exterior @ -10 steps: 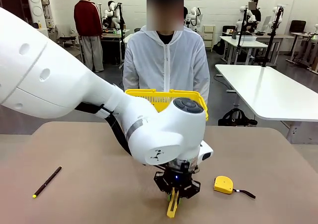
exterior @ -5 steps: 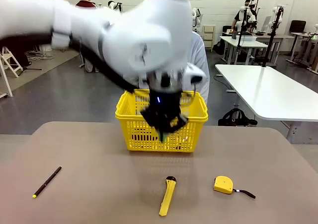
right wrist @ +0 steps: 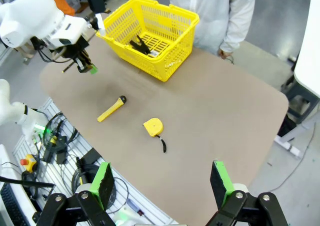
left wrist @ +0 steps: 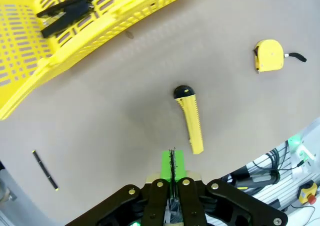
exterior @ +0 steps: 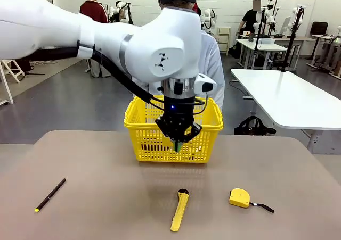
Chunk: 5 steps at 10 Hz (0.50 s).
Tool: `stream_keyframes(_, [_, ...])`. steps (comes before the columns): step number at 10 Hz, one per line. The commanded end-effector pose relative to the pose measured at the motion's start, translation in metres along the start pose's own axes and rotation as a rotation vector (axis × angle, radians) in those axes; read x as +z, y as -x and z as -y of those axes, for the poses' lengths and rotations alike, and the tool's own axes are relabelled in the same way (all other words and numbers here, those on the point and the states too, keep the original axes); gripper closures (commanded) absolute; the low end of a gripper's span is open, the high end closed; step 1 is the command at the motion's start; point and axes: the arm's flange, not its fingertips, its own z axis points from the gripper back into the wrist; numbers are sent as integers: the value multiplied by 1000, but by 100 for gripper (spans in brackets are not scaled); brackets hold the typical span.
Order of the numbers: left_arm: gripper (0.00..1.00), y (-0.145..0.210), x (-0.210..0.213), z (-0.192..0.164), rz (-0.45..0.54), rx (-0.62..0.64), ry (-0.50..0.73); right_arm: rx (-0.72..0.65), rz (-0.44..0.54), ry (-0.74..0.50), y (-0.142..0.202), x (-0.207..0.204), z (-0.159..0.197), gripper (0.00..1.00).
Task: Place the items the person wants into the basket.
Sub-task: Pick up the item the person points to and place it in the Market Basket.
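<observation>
The yellow-and-black utility knife (exterior: 179, 210) lies flat on the tan table, well in front of the yellow basket (exterior: 139, 144). My left gripper (exterior: 178, 143) hangs above the table just before the basket's near wall. In the left wrist view its green pads (left wrist: 167, 165) press together with nothing between them, and the knife (left wrist: 190, 121) lies below. A black two-pronged tool (right wrist: 140, 44) lies inside the basket (right wrist: 170, 65). High over the near table edge, my right gripper (right wrist: 162, 186) is open and holds nothing. The person (exterior: 213, 64) in a white jacket stands behind the basket.
A yellow tape measure (exterior: 239, 198) sits to the right of the knife. A thin black pen (exterior: 50, 194) lies at the table's left. The left arm (exterior: 106, 38) spans the upper left of the front view. White tables and other people stand farther back.
A second ago my left gripper was down at the knife on the table. It has since risen to the basket's front without the knife, which stays on the table.
</observation>
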Motion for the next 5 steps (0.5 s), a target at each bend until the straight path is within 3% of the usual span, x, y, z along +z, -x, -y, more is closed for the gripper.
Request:
stream_keyframes(1, [39,21,-5,10,25,-38,59,8,7,-16,0,-1,1,0])
stream_keyframes(3, [0,39,-35,31,45,-32,29,8,7,-16,0,-1,1,0])
stream_keyframes(5, [0,49,-80,46,34,-10,6,8,7,-16,0,-1,1,0])
